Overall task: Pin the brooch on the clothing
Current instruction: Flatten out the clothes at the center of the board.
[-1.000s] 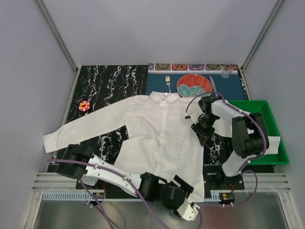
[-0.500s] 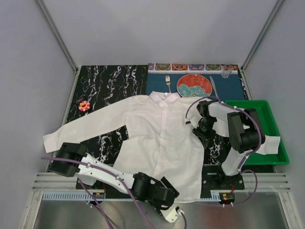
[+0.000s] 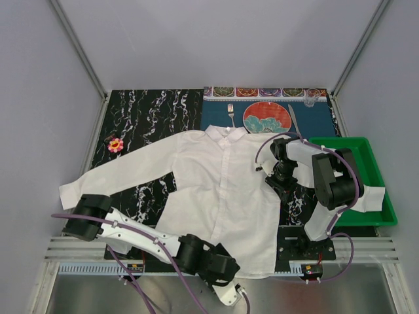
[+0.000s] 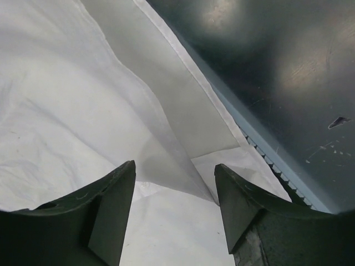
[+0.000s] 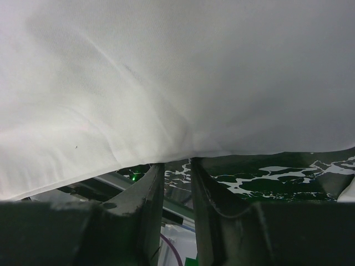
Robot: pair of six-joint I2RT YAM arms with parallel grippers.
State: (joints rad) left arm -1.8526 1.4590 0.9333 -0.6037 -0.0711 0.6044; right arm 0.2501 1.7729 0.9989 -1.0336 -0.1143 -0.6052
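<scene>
The clothing (image 3: pixel 219 190) is a white shirt lying flat across the middle of the table. The brooch (image 3: pixel 115 144), a small pink flower with a yellow centre, lies on the dark marbled mat at the far left, away from both grippers. My left gripper (image 3: pixel 222 273) is at the shirt's bottom hem near the table's front edge. Its jaws are open over the hem (image 4: pixel 199 160), holding nothing (image 4: pixel 175 177). My right gripper (image 3: pixel 278 180) is at the shirt's right side edge. Its fingers are almost together under the lifted fabric edge (image 5: pixel 177 162).
A red-and-teal plate (image 3: pixel 267 117) with a fork (image 3: pixel 230 114) and knife (image 3: pixel 292 120) sits on a blue mat at the back. A green bin (image 3: pixel 366 176) stands at the right. The metal front ledge (image 4: pixel 288 83) runs beside the hem.
My left arm has swung left along the shirt's bottom hem. My right gripper has shifted slightly at the shirt's right edge.
</scene>
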